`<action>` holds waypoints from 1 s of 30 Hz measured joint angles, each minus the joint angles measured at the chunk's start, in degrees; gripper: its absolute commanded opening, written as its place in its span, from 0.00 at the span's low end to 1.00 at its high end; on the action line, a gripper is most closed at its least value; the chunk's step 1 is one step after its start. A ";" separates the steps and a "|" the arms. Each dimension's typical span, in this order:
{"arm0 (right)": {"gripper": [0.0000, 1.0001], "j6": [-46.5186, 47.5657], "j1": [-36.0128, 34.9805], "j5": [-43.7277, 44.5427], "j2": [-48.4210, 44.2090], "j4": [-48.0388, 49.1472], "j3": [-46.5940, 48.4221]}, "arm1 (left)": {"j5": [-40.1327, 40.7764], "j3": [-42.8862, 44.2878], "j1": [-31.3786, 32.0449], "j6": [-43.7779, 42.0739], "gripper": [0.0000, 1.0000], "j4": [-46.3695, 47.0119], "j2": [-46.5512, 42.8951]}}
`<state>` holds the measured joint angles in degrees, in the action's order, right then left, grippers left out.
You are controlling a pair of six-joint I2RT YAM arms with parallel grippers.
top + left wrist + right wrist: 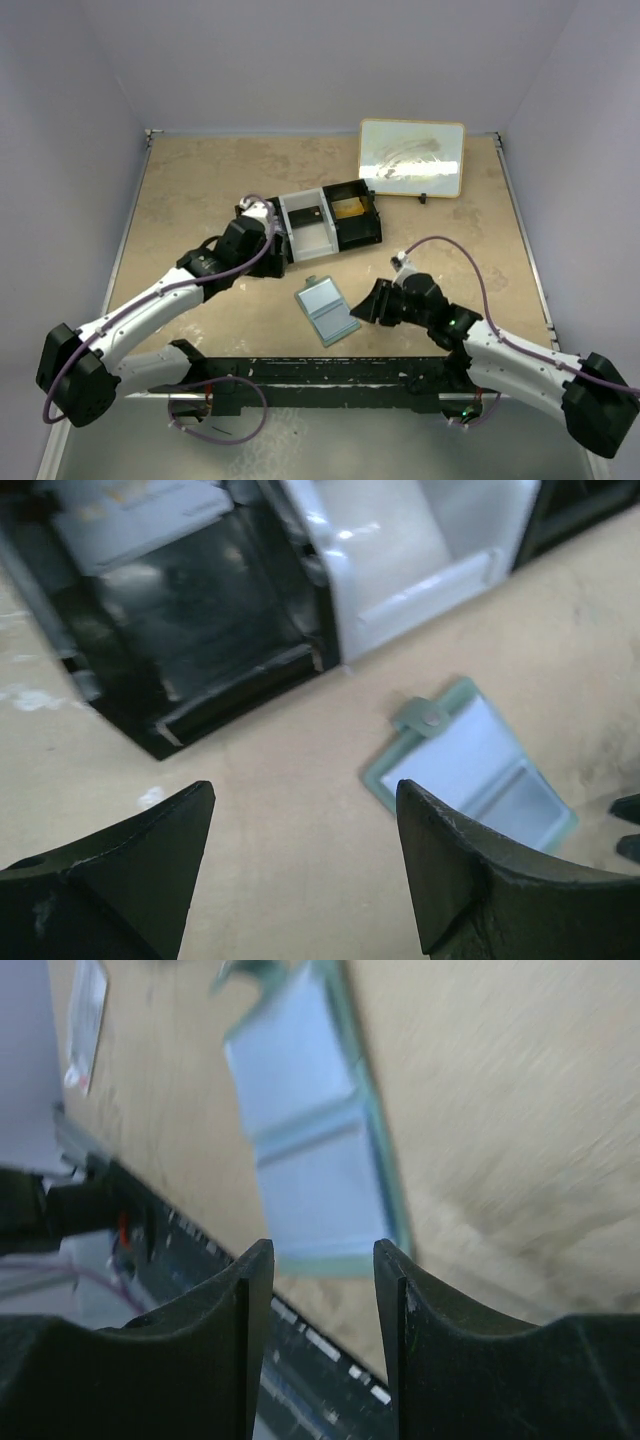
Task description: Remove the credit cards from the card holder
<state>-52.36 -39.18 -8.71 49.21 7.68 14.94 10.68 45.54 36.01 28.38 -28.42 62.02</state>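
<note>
Lying open on the counter (200,190) in front of the three-part tray (310,242), the card holder (328,312) shows its pale blue inside, pockets looking bare, long axis roughly near-to-far. The right end effector (322,1250), narrowly parted and empty, sits just right of it, nearer than the wide, empty left end effector (305,790) by the tray.

A robot test cell is being shown: a tan table (200,190) is being enclosed by plain pale walls (300,60).
</note>
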 measured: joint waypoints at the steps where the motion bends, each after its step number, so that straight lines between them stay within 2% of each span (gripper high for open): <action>1: 0.47 -2.49 -3.21 -0.13 -1.79 0.04 -1.73 | -1.27 -0.26 1.07 0.13 0.71 1.11 0.63; 3: 0.46 -6.51 -8.07 -0.35 -4.02 0.85 -3.43 | -2.56 -0.46 4.74 0.79 0.71 2.67 2.73; 8: 0.46 -11.37 -11.17 -0.24 -2.36 3.67 -3.61 | -3.50 -0.85 11.43 3.02 0.71 6.54 10.93; 19: 0.47 -16.28 -11.78 2.03 8.72 3.72 -3.37 | -3.96 -2.34 12.85 4.09 0.71 10.60 18.10; 26: 0.55 -20.24 -11.78 5.55 9.11 1.18 -1.77 | -4.57 -2.36 13.53 4.00 0.71 13.22 21.00; 30: 0.55 -20.13 -9.33 6.45 9.77 0.92 -0.94 | -4.61 -3.10 14.05 4.11 0.70 14.53 21.92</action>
<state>-72.49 -48.51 -2.26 58.98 8.60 14.00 6.07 42.44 50.06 32.49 -13.89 83.94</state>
